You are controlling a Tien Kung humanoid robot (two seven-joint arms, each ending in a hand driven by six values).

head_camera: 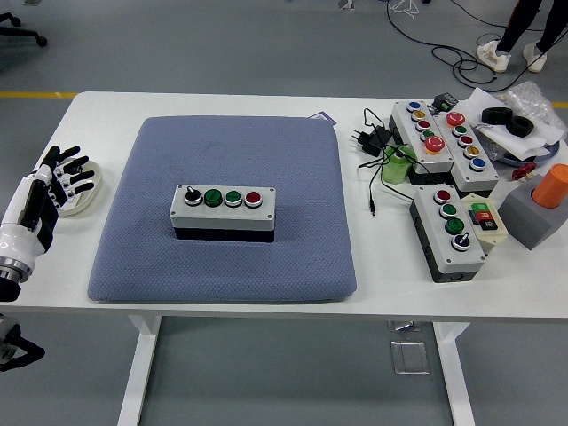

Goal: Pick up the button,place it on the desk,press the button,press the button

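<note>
A grey button box (223, 210) with a black knob, two green buttons and a red button lies in the middle of the blue-grey cushion (226, 142). My left hand (60, 177) hovers at the table's far left edge, fingers spread and holding nothing, well to the left of the box. It hangs over a white dish (89, 188). The right arm is out of the picture.
Several other button boxes (448, 231) (422, 127) (467, 140) stand at the right with black cables and plugs (371, 140), a green cup (397, 166), a grey block (535, 218) carrying an orange cylinder (551, 185), and black tape rolls (508, 120). A person's feet show at top right.
</note>
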